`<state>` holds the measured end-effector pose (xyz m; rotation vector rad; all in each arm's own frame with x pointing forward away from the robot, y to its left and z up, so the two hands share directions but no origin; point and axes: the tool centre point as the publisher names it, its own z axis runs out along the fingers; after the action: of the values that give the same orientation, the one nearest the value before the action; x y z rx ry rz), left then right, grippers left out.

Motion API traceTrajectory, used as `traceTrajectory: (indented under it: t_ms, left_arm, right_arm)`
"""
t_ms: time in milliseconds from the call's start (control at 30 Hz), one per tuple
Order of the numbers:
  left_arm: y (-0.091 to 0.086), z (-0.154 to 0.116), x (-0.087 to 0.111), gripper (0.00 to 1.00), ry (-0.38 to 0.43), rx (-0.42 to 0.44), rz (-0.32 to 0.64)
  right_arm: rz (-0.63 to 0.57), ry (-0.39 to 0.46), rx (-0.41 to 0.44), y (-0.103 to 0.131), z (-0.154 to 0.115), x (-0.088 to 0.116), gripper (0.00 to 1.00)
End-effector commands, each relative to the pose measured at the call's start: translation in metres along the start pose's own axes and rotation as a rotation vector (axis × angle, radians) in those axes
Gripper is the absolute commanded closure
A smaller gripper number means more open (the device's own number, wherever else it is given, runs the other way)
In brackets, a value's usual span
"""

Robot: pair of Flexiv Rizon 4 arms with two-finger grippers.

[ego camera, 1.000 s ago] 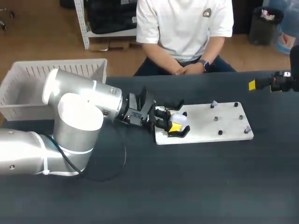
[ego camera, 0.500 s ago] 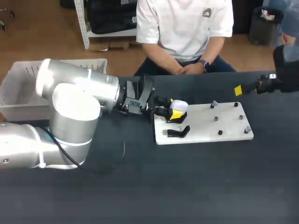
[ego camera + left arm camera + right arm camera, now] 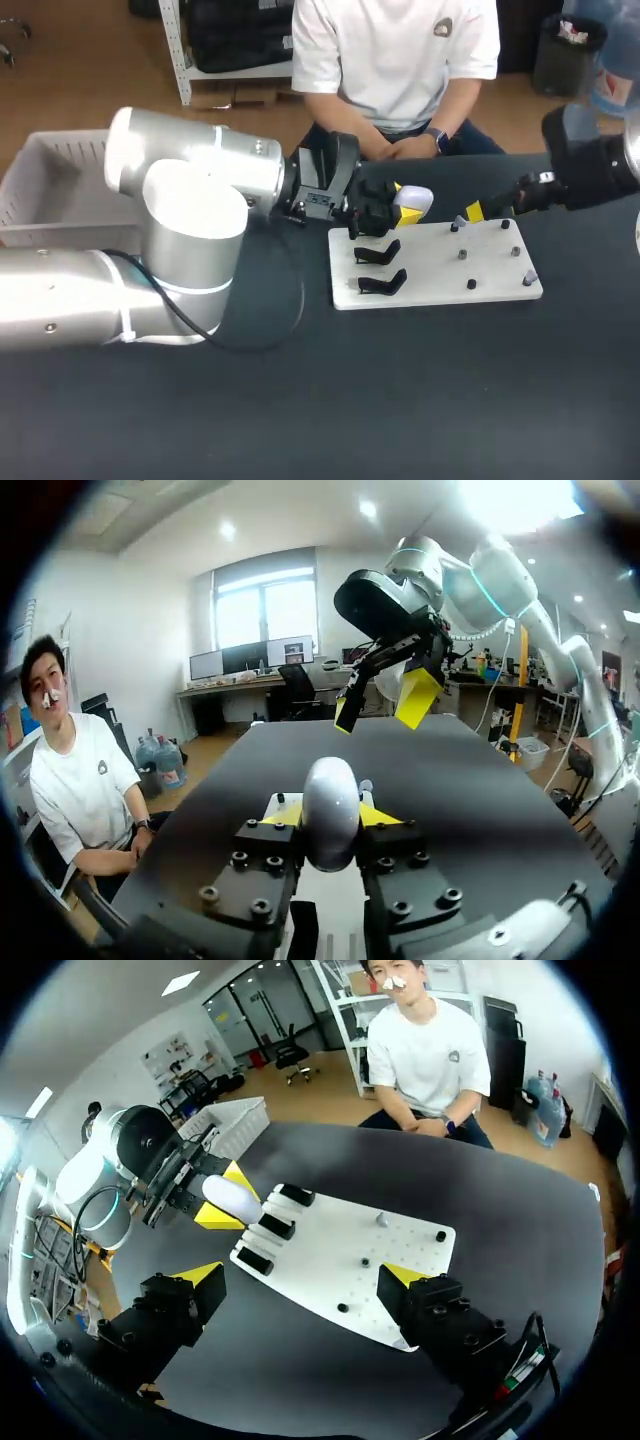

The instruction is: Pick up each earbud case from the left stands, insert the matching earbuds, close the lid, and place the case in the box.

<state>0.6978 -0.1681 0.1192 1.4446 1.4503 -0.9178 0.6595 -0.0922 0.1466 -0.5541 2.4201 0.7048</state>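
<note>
L fingers (image 3: 378, 816) clamp white earbud case (image 3: 331, 810) betw. them, stand board (image 3: 440, 265) just under. R fingers (image 3: 203, 1276) spread wide, nothing betw. them.

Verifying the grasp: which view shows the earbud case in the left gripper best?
Left wrist view: the earbud case sits close and central, clamped between the left gripper's yellow tips. Head view shows it small, partly hidden by that gripper. Right wrist view shows it far off, from the side.
</note>
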Motion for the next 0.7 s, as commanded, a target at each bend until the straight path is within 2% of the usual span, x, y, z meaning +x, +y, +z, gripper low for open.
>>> traceTrajectory:
  t_ms: [33,233,700]
  left_arm:
    - [0.005,0.016,-0.007,1.00,-0.008,0.014,0.010]
    - [0.001,0.026,-0.018,1.00,-0.012,0.025,0.041]
    - [-0.016,0.025,-0.019,1.00,-0.030,0.064,0.052]
  right_arm:
    - [-0.007,0.007,-0.022,0.006,0.007,-0.003,0.00]
    - [-0.018,0.011,-0.050,0.013,0.014,-0.004,0.00]
    - [-0.012,0.015,-0.040,0.004,0.017,-0.010,0.00]
